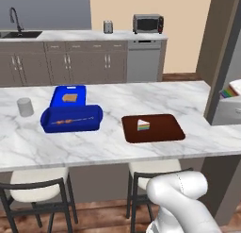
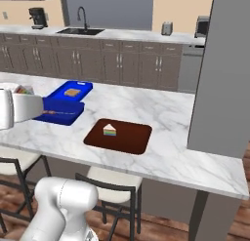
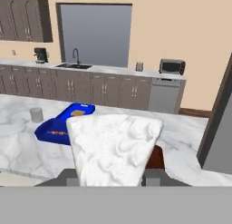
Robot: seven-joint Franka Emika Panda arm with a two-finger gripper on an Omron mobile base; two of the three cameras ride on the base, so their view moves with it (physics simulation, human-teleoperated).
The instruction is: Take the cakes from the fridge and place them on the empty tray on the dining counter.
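- Brown flat rectangular tray (image 1: 160, 133) lies on the white marble-patterned dining counter (image 1: 113, 100), one rainbow-layered cake wedge (image 1: 143, 125) on it.
- Two-finger gripper (image 3: 111, 175) is clenched on a second white-frosted cake wedge (image 3: 113, 146).

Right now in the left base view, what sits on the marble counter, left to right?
Grey cup → blue container → brown tray with one cake slice on it.
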